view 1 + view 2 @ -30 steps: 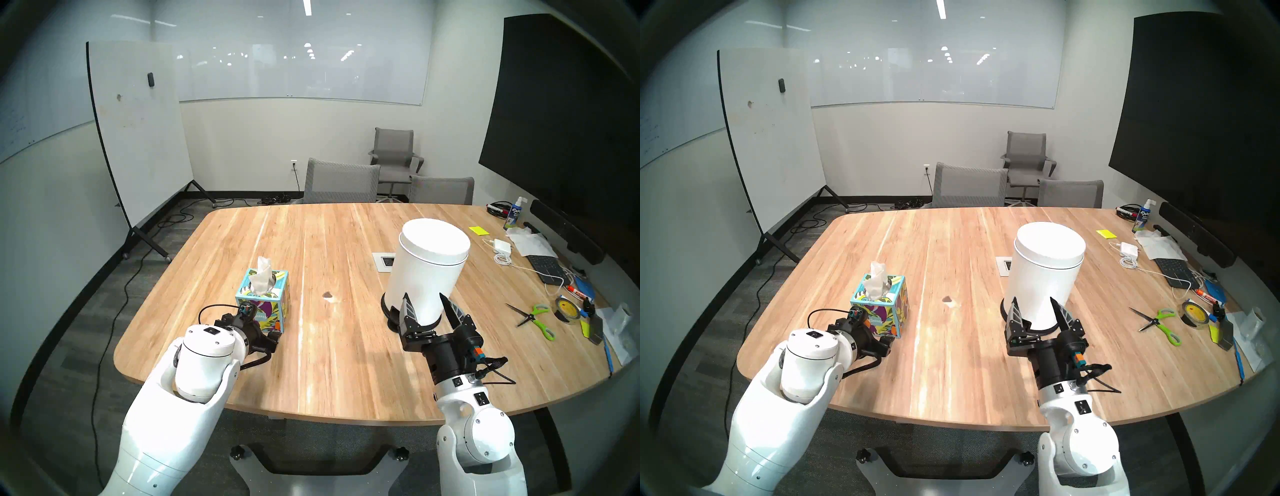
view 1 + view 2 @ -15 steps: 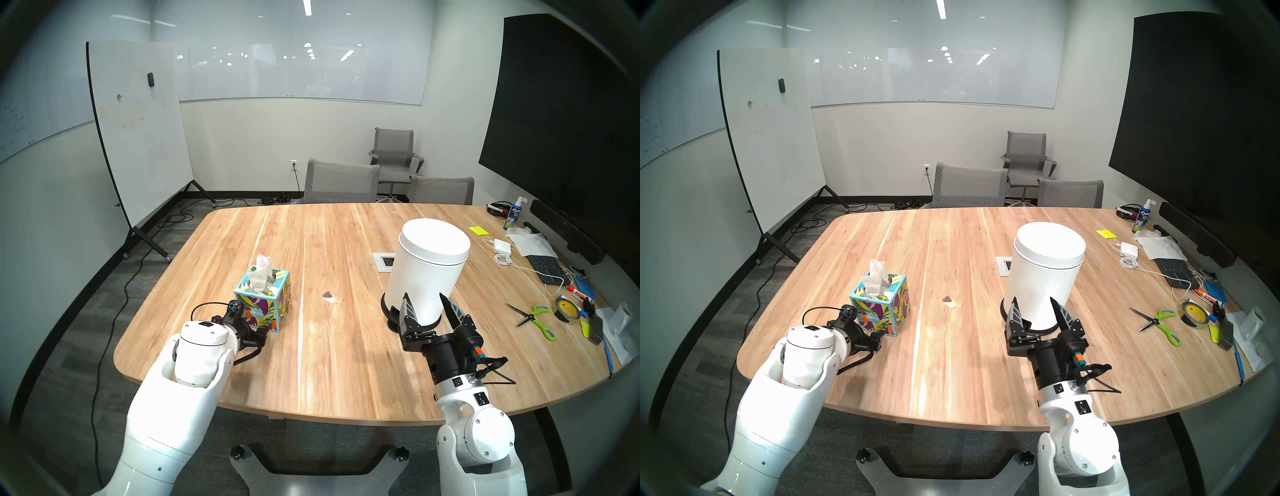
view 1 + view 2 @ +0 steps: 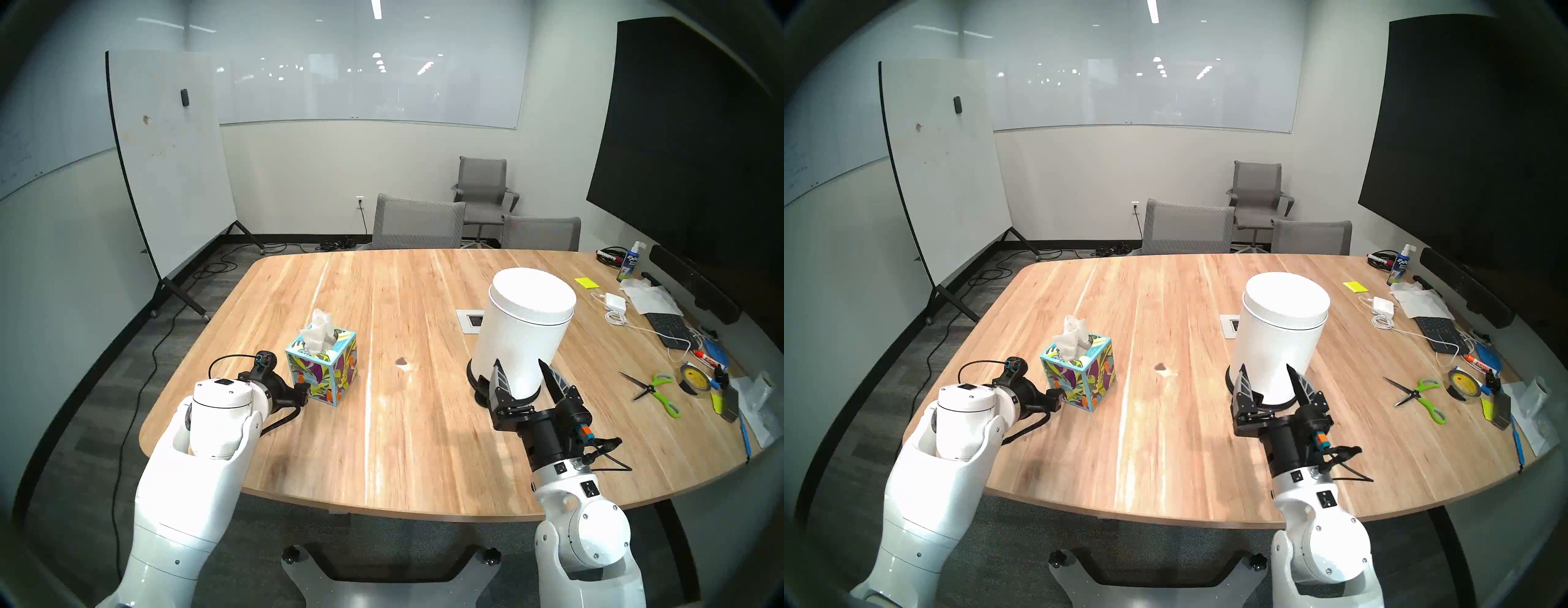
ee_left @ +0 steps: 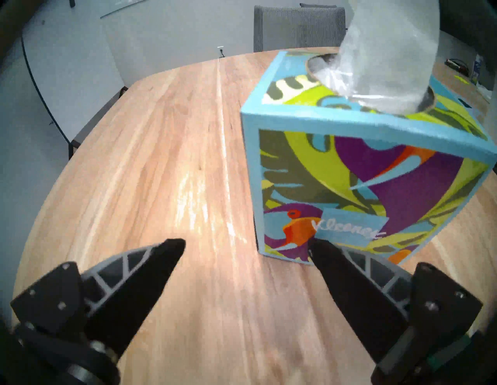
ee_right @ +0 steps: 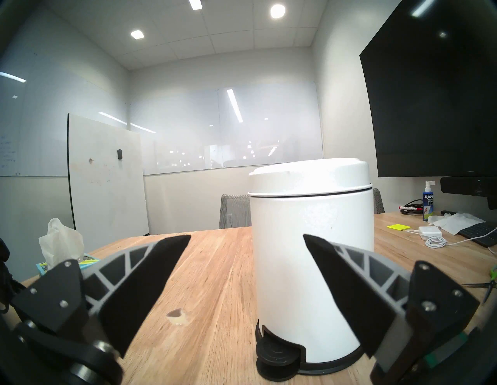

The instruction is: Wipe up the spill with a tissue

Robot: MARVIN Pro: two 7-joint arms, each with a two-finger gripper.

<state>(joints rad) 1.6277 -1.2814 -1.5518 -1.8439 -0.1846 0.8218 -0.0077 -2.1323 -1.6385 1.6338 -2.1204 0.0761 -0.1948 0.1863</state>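
The left gripper (image 4: 247,243) hangs low beside the tissue box (image 3: 322,366), jaws spread and empty. A tissue (image 3: 320,332) sticks up from the box. The spill (image 3: 401,361) sits mid-table, right of it. The right gripper (image 3: 522,370), also spread, fronts the white bin (image 3: 519,327).

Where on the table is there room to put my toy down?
Bare wood lies between the tissue box and the white bin, apart from the small brown spill in the middle. The table's near edge and far side are bare too. The right end, by the scissors and tape roll, is crowded.
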